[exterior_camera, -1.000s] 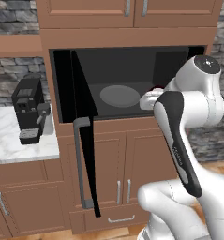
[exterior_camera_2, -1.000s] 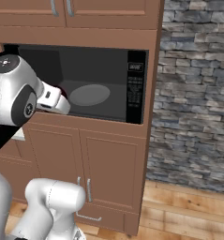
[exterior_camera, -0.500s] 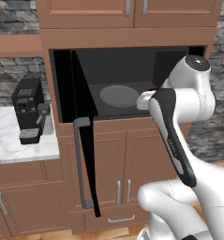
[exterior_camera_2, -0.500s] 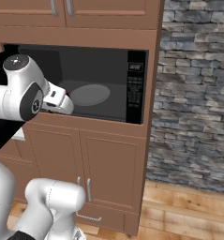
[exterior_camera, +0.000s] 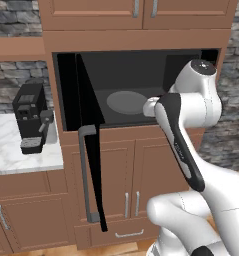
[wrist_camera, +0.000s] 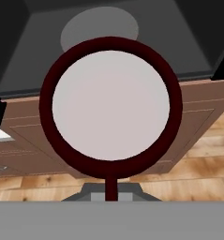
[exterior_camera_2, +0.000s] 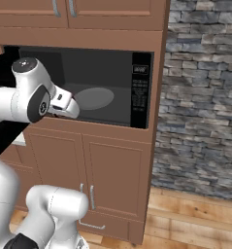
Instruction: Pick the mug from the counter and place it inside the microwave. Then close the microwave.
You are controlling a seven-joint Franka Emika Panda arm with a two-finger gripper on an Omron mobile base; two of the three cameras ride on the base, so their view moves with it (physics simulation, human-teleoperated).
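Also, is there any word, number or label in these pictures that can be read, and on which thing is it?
None can be read.
Microwave button panel: pale marks at the top, too small and blurred to read.
Coffee machine: no lettering visible.
Mug: no print visible.

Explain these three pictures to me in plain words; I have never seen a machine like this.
This is a rendered kitchen with a white robot arm on a rolling base. Two pictures come from cameras on the base, behind the arm to its left and right. The third looks along the claw, which is shut on the handle of a dark red mug, seen from above. The microwave stands open, its door swung out, its turntable bare. A coffee machine sits on the marble counter.
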